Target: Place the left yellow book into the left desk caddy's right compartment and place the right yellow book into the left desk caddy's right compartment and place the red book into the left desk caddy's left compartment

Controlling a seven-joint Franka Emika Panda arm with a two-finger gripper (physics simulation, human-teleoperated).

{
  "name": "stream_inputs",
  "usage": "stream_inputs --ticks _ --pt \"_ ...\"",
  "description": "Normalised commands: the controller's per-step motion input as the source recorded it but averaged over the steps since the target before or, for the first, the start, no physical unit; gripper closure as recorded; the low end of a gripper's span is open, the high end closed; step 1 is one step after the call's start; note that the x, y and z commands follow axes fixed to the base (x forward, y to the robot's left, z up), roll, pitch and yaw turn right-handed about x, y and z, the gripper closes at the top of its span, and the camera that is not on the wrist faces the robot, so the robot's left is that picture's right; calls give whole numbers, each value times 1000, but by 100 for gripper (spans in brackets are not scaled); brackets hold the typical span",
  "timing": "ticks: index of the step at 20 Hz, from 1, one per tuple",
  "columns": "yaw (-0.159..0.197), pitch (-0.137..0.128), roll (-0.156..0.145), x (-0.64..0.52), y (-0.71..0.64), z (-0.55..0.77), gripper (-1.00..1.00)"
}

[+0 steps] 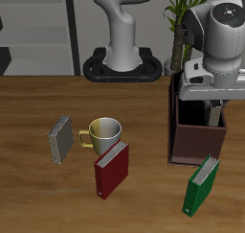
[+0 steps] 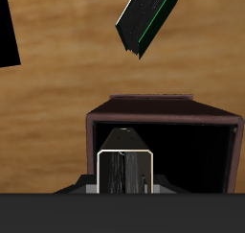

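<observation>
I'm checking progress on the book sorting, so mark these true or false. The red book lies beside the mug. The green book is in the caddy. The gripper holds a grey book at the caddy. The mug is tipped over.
1. The red book lies beside the mug: true.
2. The green book is in the caddy: false, it lies on the table in front of it.
3. The gripper holds a grey book at the caddy: true.
4. The mug is tipped over: false, it stands upright.

Green book (image 1: 202,185) just before left desk caddy (image 1: 196,141)
</observation>
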Motion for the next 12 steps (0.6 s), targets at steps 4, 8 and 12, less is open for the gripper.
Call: stream_inputs --ticks 4,8,12 --pt "6 25 -2 -6 -14 -195 100" --pt "8 29 -13 10 -2 -154 100" --pt "17 31 -2 -4 46 -147 -100"
